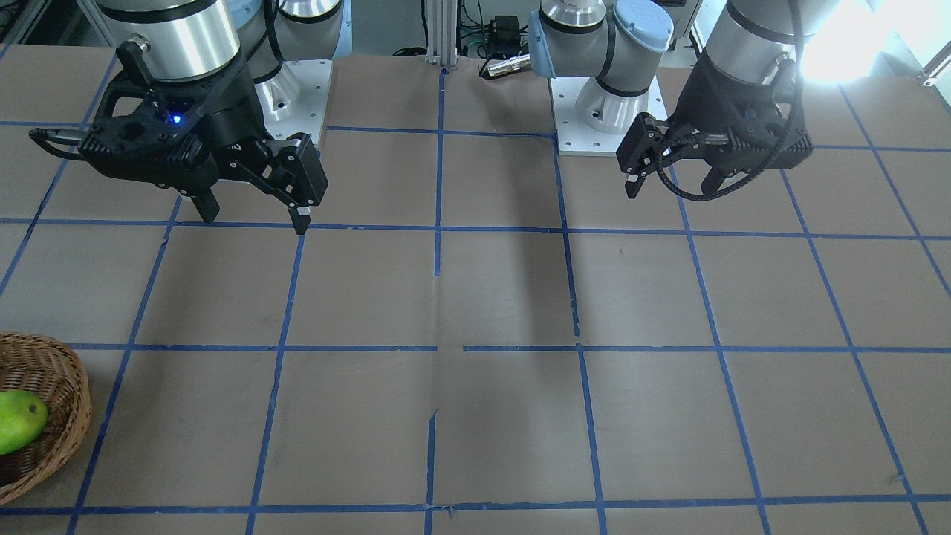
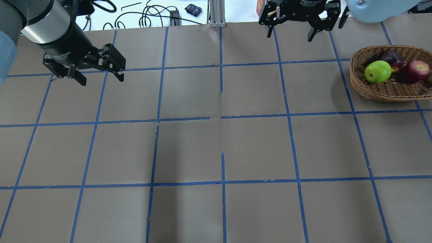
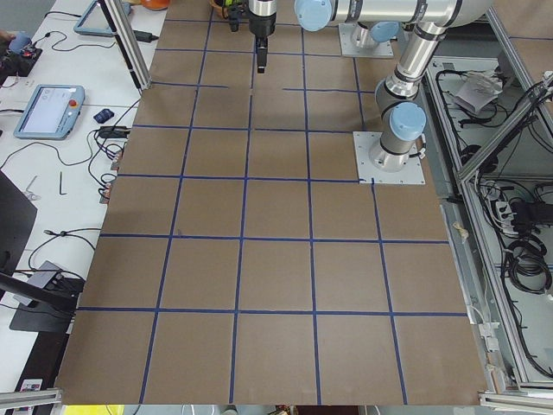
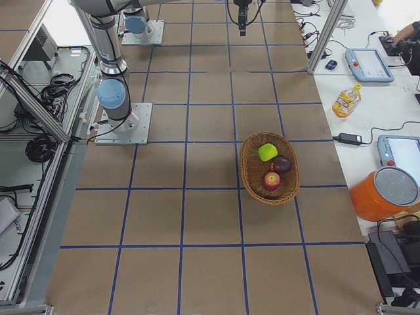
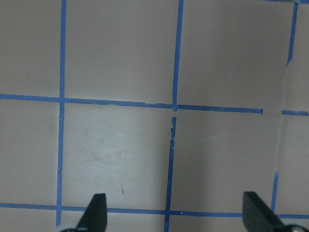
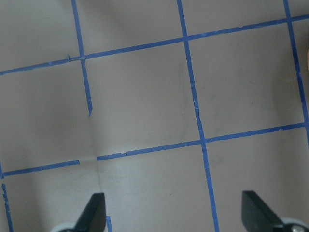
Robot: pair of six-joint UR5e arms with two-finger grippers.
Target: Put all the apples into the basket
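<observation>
The blue-taped table [image 2: 256,148] lies nearest. Farther on, at its right side, the wicker basket [image 2: 384,92] holds all three apples, the green apple [image 2: 377,72], maroon apple [image 2: 392,58] and red apple [image 2: 416,71] close together. The left claw [image 2: 102,79] hovers spread, gripping nothing, above the table's left. Farthest, the right claw [image 2: 290,35] hangs spread likewise.

The basket [image 2: 384,92] sits toward the table's [image 2: 256,148] far right.
</observation>
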